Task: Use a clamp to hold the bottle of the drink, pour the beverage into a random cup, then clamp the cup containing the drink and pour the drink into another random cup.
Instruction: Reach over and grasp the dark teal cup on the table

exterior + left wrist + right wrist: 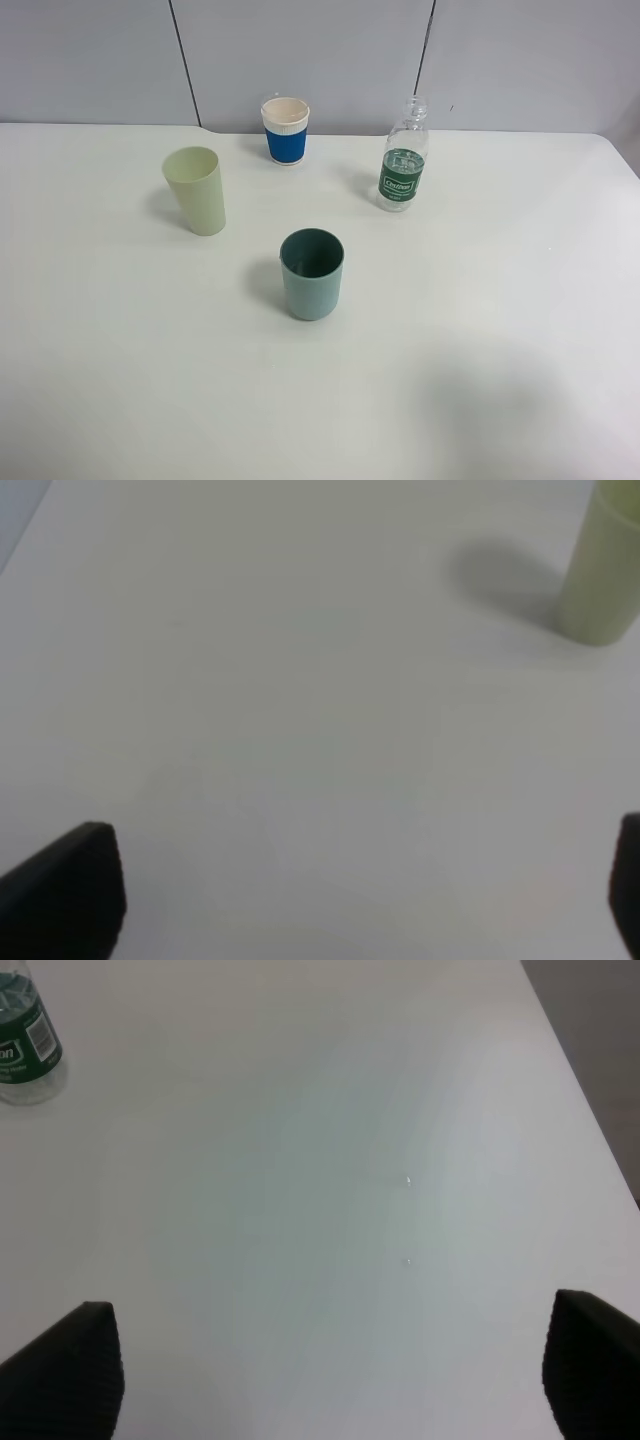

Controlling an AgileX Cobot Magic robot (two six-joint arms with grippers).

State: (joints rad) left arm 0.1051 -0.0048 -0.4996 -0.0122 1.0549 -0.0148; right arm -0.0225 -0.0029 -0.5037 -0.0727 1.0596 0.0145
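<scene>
Cups and a bottle stand on the white worktop (500, 380), and nothing is picked up yet. The bottle (403, 165) with the green label stands straight up near the back on the right side, so the drink stays inside. I cannot tell how much drink is in it. Three cups wait with their open ends up, ready to be filled: a blue paper cup (286, 130) at the back, a tall pale green cup (196, 190) on the left, and a teal cup (312, 273) in the middle, nearer the front. They all stand well apart, which I think leaves room to reach around one without bumping another. The left jaws are spread wide over bare worktop and hold nothing. The right jaws are spread too and hold nothing, and the bottle is well apart from them. I think the right jaws should go to the bottle first, since it is on their side.
</scene>
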